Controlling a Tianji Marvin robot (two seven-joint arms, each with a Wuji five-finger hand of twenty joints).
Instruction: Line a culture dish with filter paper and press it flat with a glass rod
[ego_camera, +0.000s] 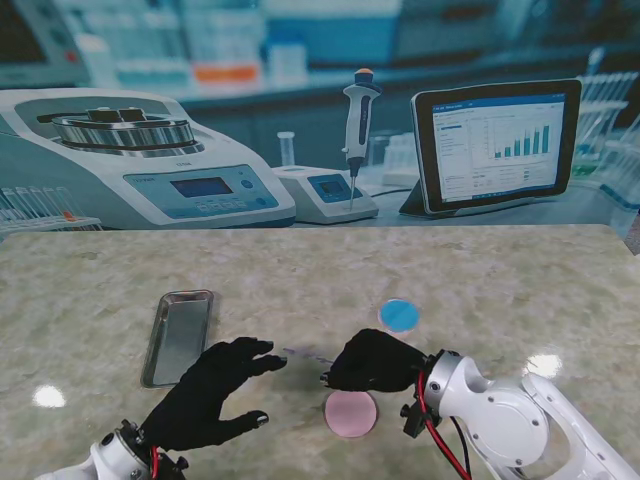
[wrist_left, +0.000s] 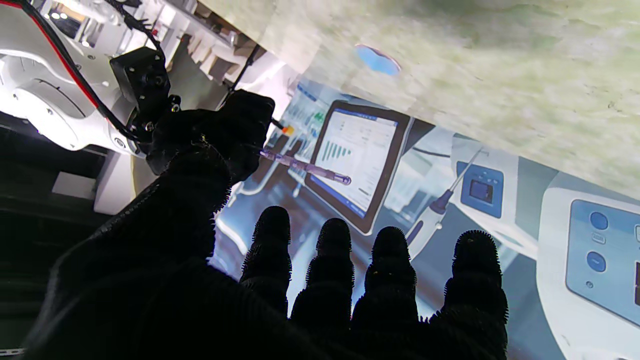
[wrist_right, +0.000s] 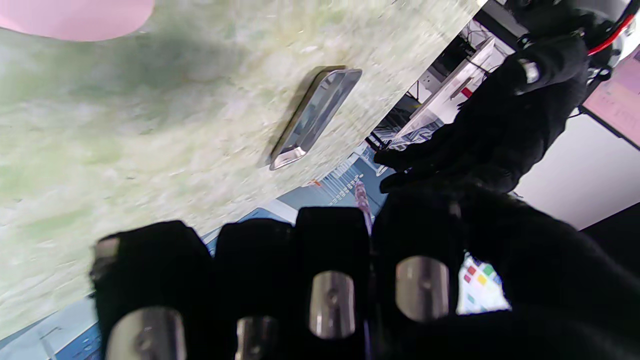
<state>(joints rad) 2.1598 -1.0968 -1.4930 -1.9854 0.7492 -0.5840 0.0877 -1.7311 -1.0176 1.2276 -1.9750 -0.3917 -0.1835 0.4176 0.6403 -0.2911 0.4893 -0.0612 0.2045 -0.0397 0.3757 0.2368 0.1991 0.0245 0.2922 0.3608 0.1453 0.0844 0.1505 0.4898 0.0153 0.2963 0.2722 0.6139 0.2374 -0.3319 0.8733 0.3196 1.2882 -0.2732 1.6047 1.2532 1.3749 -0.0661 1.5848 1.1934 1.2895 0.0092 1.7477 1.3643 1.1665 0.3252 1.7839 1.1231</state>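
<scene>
My right hand (ego_camera: 375, 362) is shut on a thin glass rod (ego_camera: 303, 354) whose free end points toward my left hand. The left wrist view shows the rod (wrist_left: 305, 167) sticking out of the right hand (wrist_left: 210, 135). In the right wrist view it (wrist_right: 362, 200) runs between the curled fingers (wrist_right: 330, 260). A pink round disc (ego_camera: 351, 413) lies just nearer to me than the right hand. A blue round disc (ego_camera: 400, 314) lies a little farther away. I cannot tell which is the dish and which the paper. My left hand (ego_camera: 215, 395) hovers open with fingers spread, left of the rod's tip.
An empty metal tray (ego_camera: 180, 335) lies lengthwise on the marble table (ego_camera: 520, 290), just beyond the left hand. The backdrop is a printed lab scene with a centrifuge, pipette and tablet behind the table's far edge.
</scene>
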